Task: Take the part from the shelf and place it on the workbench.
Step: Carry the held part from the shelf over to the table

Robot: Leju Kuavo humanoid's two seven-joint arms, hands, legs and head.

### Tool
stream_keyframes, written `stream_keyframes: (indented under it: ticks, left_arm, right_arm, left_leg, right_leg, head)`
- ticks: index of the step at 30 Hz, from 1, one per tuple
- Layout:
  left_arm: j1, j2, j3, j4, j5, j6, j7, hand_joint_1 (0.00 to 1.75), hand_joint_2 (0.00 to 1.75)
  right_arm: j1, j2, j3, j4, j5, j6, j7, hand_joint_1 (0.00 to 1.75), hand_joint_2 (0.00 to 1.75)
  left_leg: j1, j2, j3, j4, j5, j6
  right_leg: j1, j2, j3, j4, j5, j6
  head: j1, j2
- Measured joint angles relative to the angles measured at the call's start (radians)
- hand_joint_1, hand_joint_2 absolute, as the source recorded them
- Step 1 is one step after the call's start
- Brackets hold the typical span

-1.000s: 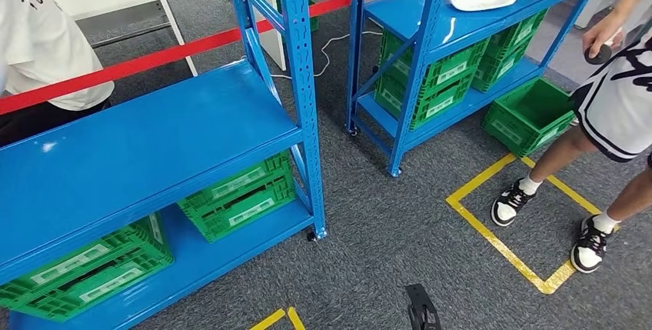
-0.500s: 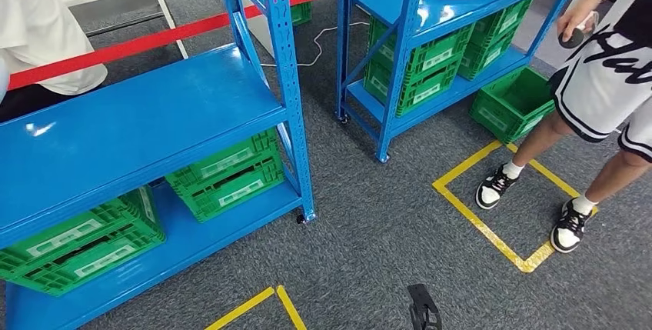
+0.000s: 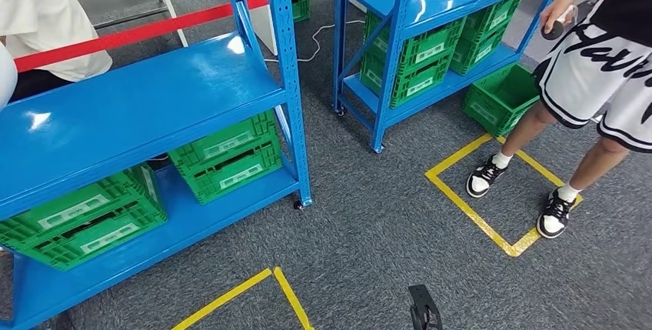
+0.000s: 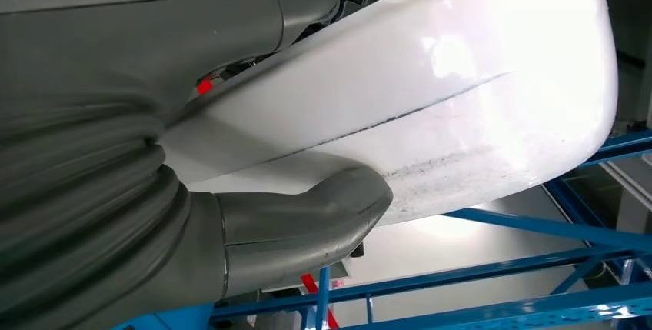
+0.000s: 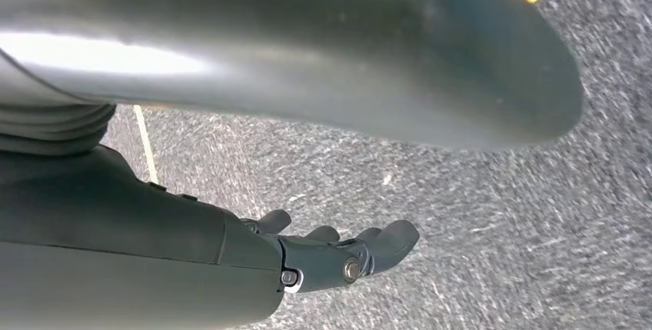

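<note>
Right hand hangs empty, fingers loosely curled, over grey carpet

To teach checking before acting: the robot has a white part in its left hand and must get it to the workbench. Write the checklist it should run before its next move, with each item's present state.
1. Part secured: ok. The left hand holds the white part, thumb against its underside.
2. Right hand free: ok. It holds nothing and hangs over the carpet.
3. Way ahead free of people: not ok. A person stands in the yellow floor square, to the right.
4. Workbench located: cannot tell. Nothing in the pictures is plainly the workbench.
5. Clearance from the blue shelf: cannot tell. It stands close on the left.
</note>
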Motion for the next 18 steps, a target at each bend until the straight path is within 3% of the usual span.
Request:
stream_keyframes:
  ticks: [2,4,5,6,7,9,11,12,14,15,16,18]
  left_arm:
    - [-0.002,-0.002,-0.002,0.005,0.0,-0.001,-0.002,1.75,1.75]
    - [-0.002,-0.002,-0.003,0.008,0.001,-0.001,-0.003,1.75,1.75]
    - [-0.001,0.0,-0.003,0.009,0.002,-0.001,-0.004,1.75,1.75]
    - [0.002,0.003,-0.003,0.01,0.002,-0.001,-0.004,1.75,1.75]
    - [0.006,0.008,-0.003,0.01,0.003,-0.001,-0.005,1.75,1.75]
    - [0.013,0.018,-0.004,0.01,0.004,-0.001,-0.008,1.75,1.75]
    - [0.015,0.032,-0.004,0.008,0.005,-0.002,-0.012,1.75,1.75]
    - [0.016,0.038,-0.004,0.007,0.005,-0.003,-0.014,1.75,1.75]
    - [0.016,0.041,-0.004,0.009,0.005,-0.007,-0.015,1.75,1.75]
    - [0.016,0.041,-0.004,0.01,0.004,-0.009,-0.015,1.75,1.75]
    - [0.015,0.041,-0.005,0.012,0.003,-0.01,-0.015,1.75,1.75]
    - [0.013,0.041,-0.007,0.017,0.001,-0.012,-0.014,1.75,1.75]
  right_arm:
    - [0.001,0.001,0.0,0.0,0.0,0.001,0.0,0.0,0.0]
    - [0.001,0.001,0.0,0.0,0.004,0.002,-0.001,0.0,0.0]
    - [0.001,0.001,0.0,0.0,0.007,0.003,-0.002,0.0,0.0]
    - [0.0,0.001,0.0,0.0,0.011,0.005,-0.002,0.0,0.0]
    - [0.0,0.001,0.0,0.0,0.015,0.007,-0.003,0.0,0.0]
    - [-0.003,0.001,0.0,0.0,0.022,0.01,-0.002,0.0,0.0]
    - [-0.007,0.0,0.0,-0.001,0.026,0.01,0.0,0.0,0.0]
    - [-0.008,0.0,0.0,-0.001,0.026,0.009,0.002,0.0,0.0]
    - [-0.007,0.001,0.0,-0.001,0.025,0.007,0.005,0.0,0.0]
    - [-0.007,0.001,0.0,0.0,0.024,0.005,0.006,0.0,0.0]
    - [-0.008,0.002,0.0,0.0,0.024,0.004,0.006,0.0,0.0]
    - [-0.009,0.003,0.0,0.0,0.02,0.002,0.006,0.0,0.0]
  left_leg:
    - [0.004,0.003,-0.023,-0.005,0.029,0.015]
    - [0.001,0.004,-0.055,-0.003,0.055,0.022]
    - [-0.001,0.004,-0.072,-0.001,0.068,0.023]
    - [-0.002,0.003,-0.089,0.001,0.08,0.023]
    - [-0.004,0.003,-0.106,0.004,0.091,0.022]
    - [-0.006,0.003,-0.137,0.011,0.112,0.018]
    - [-0.008,0.005,-0.156,0.016,0.129,0.009]
    - [-0.007,0.007,-0.16,0.015,0.138,0.003]
    - [-0.006,0.007,-0.164,0.007,0.156,-0.008]
    - [-0.005,0.005,-0.17,0.009,0.15,-0.014]
    - [-0.005,0.002,-0.179,0.026,0.125,-0.021]
    - [0.001,-0.002,-0.204,0.118,0.028,-0.034]
  right_leg:
    - [0.0,0.0,-0.022,0.06,-0.077,0.005]
    - [0.002,0.0,-0.05,0.185,-0.172,0.007]
    - [0.003,0.0,-0.055,0.238,-0.191,0.007]
    - [0.004,0.0,-0.046,0.267,-0.188,0.006]
    - [0.005,0.0,-0.022,0.261,-0.168,0.004]
    - [0.01,0.0,0.073,0.158,-0.141,-0.009]
    - [0.017,0.0,0.155,0.038,-0.156,-0.021]
    - [0.019,0.0,0.172,0.006,-0.166,-0.024]
    - [0.018,-0.001,0.167,-0.011,-0.152,-0.031]
    - [0.015,-0.003,0.16,-0.016,-0.14,-0.035]
    - [0.011,-0.006,0.151,-0.021,-0.126,-0.04]
    - [0.007,-0.009,0.127,-0.025,-0.1,-0.044]
  head:
    - [0.001,0.0]
    - [0.003,0.0]
    - [0.003,0.0]
    - [0.004,0.0]
    - [0.005,0.0]
    - [0.01,0.0]
    - [0.013,0.0]
    - [0.014,0.0]
    - [0.015,0.0]
    - [0.015,0.0]
    - [0.014,0.0]
    - [0.012,0.0]
